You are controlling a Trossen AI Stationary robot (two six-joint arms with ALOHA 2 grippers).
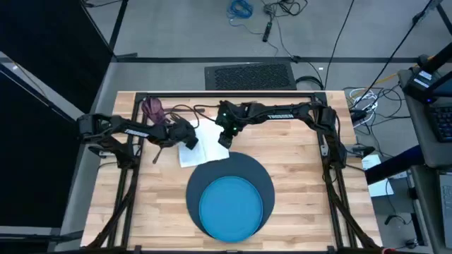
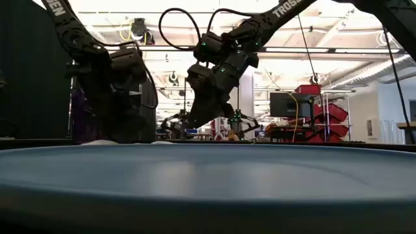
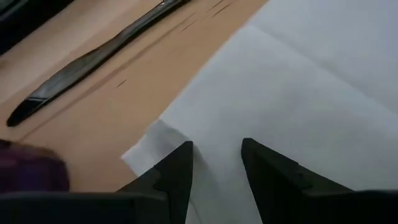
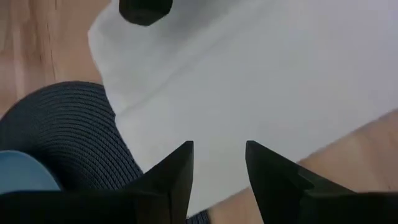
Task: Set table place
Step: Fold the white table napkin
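The worktop (image 1: pixel 296 190) is a pale plank top in a black frame. Near its front middle lies the round dark mat (image 1: pixel 247 168), with the bright blue plate (image 1: pixel 231 209) resting on it, set toward the front edge. In the low view the plate (image 2: pixel 208 175) fills the whole foreground.

Behind the mat, toward the left, the white napkin (image 1: pixel 201 146) lies flat on the wood, one corner overlapping the mat's rim, as the right wrist view shows: napkin (image 4: pixel 267 81) over the woven mat (image 4: pixel 68 137), a sliver of plate (image 4: pixel 22 174) at the edge.

Both arms reach in over the napkin. The left claw (image 1: pixel 189 139) is at the napkin's left edge; in its own view its fingers (image 3: pixel 177 171) stand apart with the napkin (image 3: pixel 298 93) just beneath them, holding nothing. The right claw (image 1: pixel 226 137) hangs over the napkin's back right part, and its fingers (image 4: pixel 177 171) are likewise spread above the white sheet with nothing between them.

A long metal piece of cutlery (image 3: pixel 93 59) lies on the bare wood beside the napkin; it is a knife. The purple cup (image 1: pixel 151 108) stands near the back left corner, by the left arm.
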